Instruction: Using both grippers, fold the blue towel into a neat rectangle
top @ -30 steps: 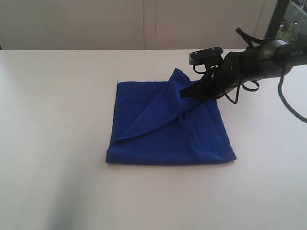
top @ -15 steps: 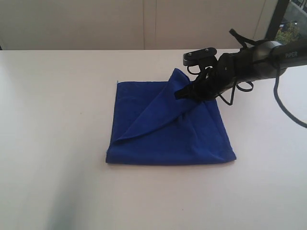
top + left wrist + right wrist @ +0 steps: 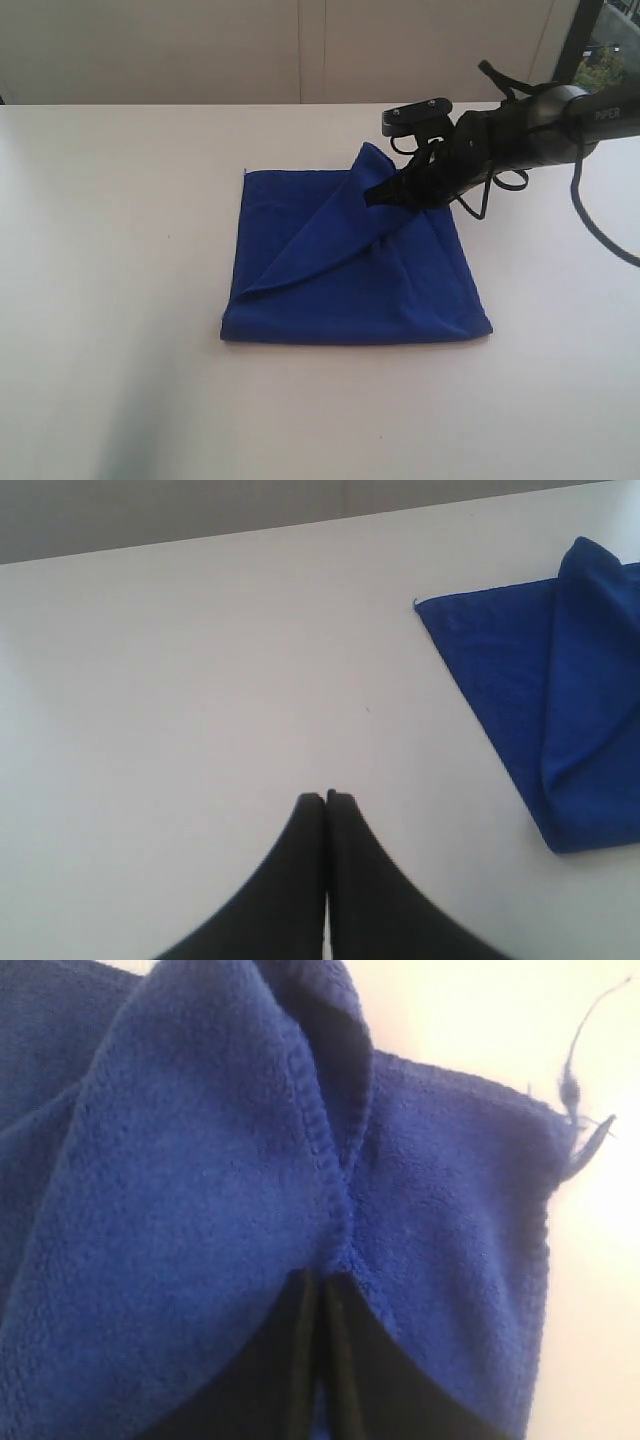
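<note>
- Exterior view: left gripper isn't in shot. Right arm (image 3: 540, 130) is cut off by the right edge, so only its front part + looping cables (image 3: 500, 185) show.
- Right gripper (image 3: 378, 196) tips are black on dark cloth here, so it's hard to split one finger from the other. They cover the towel's upper right corner.
- Blue towel (image 3: 350, 270) lies on the white table (image 3: 120, 250), centre of frame. Outline is near square, btm edge a bit wider than top, so no clear long axis from this angle.
- One flap is folded over on the diagonal. Its crease runs from the lower left corner to the upper right, where the cloth rises to a peak at the gripper.
- Right wrist view shows what the ext. view can't: right gripper (image 3: 322, 1285) fingers drawn close together, w/ a ridge of hemmed cloth nipped at their tips. Finger bases are cut off at the btm edge.
- Blue towel (image 3: 200, 1210) nearly fills that frame, its far sides out of shot. A loose thread (image 3: 575, 1070) sticks off a corner at upper right, over bare table.
- Left wrist view: left gripper (image 3: 326, 798) at btm centre, jaws pressed together w/ nothing btw them, over bare table and well apart from the towel.
- Same view: blue towel (image 3: 560, 710) sits at the right of the frame, cut off by the right edge. One corner points to upper centre, another to lower right. The raised fold shows at top right.
</note>
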Available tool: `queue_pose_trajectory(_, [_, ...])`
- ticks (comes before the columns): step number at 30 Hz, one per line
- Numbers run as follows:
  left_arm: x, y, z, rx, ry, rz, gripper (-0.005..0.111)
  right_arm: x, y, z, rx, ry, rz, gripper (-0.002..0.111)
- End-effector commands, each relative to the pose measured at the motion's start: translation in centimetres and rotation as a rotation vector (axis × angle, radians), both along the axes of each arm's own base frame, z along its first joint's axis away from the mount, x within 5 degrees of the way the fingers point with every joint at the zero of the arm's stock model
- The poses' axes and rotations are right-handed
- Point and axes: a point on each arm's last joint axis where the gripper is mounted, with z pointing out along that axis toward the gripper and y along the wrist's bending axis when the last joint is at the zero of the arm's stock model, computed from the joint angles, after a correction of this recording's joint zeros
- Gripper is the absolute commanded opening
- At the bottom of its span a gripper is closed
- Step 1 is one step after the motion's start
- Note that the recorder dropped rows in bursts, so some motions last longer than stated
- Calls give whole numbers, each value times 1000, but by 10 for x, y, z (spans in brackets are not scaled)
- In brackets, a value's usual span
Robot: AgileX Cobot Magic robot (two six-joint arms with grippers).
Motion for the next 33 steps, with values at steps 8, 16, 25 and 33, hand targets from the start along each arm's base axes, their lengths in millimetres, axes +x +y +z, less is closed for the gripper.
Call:
queue_pose_trajectory(8, [-1, 0, -2, -9, 4, -1, 0, -25, 43, 51, 5, -48, 132, 0])
queue_pose_trajectory(16, [-1, 0, -2, -9, 4, -1, 0, -47, 91, 45, 8, -52, 253, 0])
queue_pose_trajectory(25, [-1, 0, -2, -9, 4, -1, 0, -40, 95, 17, 26, -55, 224, 0])
queue_pose_trajectory(33, [-1, 0, -2, -9, 4, -1, 0, -44, 92, 38, 30, -58, 227, 22])
